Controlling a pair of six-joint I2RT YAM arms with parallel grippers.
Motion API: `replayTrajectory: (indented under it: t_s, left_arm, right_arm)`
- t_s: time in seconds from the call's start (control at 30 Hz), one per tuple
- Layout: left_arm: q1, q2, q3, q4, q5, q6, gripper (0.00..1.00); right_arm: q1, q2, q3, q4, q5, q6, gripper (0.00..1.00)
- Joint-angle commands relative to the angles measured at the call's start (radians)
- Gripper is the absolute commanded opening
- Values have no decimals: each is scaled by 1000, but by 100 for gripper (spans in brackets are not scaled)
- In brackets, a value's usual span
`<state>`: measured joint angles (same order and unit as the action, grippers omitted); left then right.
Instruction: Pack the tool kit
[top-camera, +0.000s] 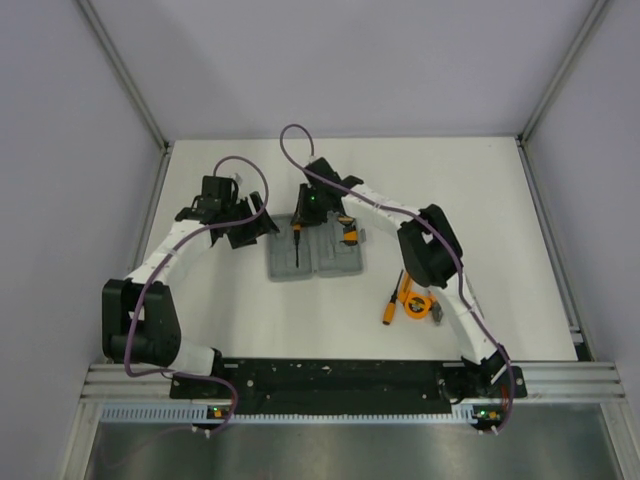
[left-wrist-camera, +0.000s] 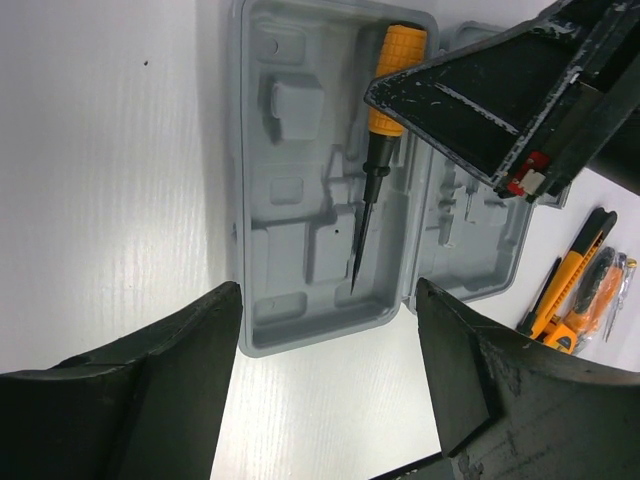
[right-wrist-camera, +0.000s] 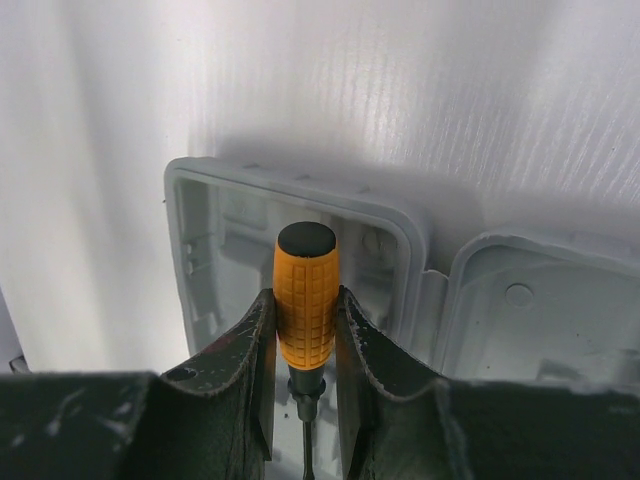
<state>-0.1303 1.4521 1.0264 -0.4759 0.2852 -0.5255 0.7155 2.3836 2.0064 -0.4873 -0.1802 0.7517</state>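
The grey tool kit case (top-camera: 335, 265) lies open in the middle of the table. My right gripper (right-wrist-camera: 305, 312) is shut on the orange handle of a screwdriver (right-wrist-camera: 305, 295) and holds it over the case's left half (right-wrist-camera: 200, 240), with the black shaft (left-wrist-camera: 362, 235) pointing along a moulded slot. My left gripper (left-wrist-camera: 328, 335) stands open just off the case's left end (left-wrist-camera: 300, 320), with the case's edge showing between its fingers. An orange-and-black tool (top-camera: 348, 233) sits at the far end of the right half. A loose screwdriver (top-camera: 391, 306) and a round tape measure (top-camera: 416, 301) lie to the right of the case.
More orange-and-black tools (left-wrist-camera: 575, 290) lie on the table to the right of the case. The right arm's elbow (top-camera: 430, 245) hangs above the loose tools. Grey walls close in the white table (top-camera: 480, 190) on three sides.
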Motion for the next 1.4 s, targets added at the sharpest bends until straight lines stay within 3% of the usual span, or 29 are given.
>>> replayTrajectory:
  t_s: [0.0, 0.2, 0.47, 0.67, 0.9, 1.07, 1.37]
  left_arm:
    - [6, 5, -3, 17, 11, -5, 74]
    - [6, 5, -5, 16, 11, -5, 74]
    - [6, 5, -3, 17, 12, -7, 74]
    - [6, 5, 6, 17, 15, -14, 74]
    - [6, 25, 32, 29, 37, -45, 73]
    - [6, 60, 67, 88, 104, -79, 69]
    - [-9, 186, 119, 276, 204, -120, 54]
  right_arm:
    - [21, 35, 69, 18, 57, -18, 8]
    - [33, 42, 61, 18, 110, -46, 12]
    - [42, 22, 60, 7, 162, -69, 36]
    - [55, -41, 55, -10, 234, -91, 43]
    - [61, -80, 48, -23, 286, -112, 42]
    - [67, -106, 32, -28, 334, -133, 30]
    - [68, -202, -70, -28, 340, -158, 33]
